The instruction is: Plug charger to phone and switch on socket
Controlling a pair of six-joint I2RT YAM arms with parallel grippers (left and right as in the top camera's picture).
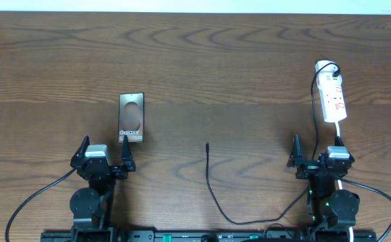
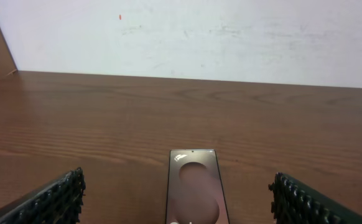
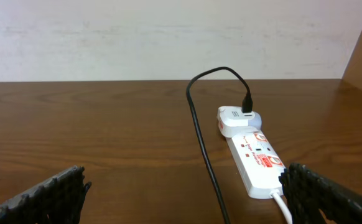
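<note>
Task barely begun: flat dark rectangular phone [image 1: 131, 117] is laid left of centre, thin black charger cable [image 1: 209, 181] is seen unconnected mid-frame, plug seated in white power strip [image 1: 332, 97] upper right, left gripper [image 1: 105, 158] and right gripper [image 1: 316, 160] are held apart, empty.

We see a dark brown phone [image 1: 131, 118] with white lettering, a white socket [image 1: 333, 99] marked red, a black charger [image 1: 208, 165] with white plug, and a wood-grained brown table [image 1: 236, 67]

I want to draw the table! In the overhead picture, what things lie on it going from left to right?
phone → charger tip → socket
</note>
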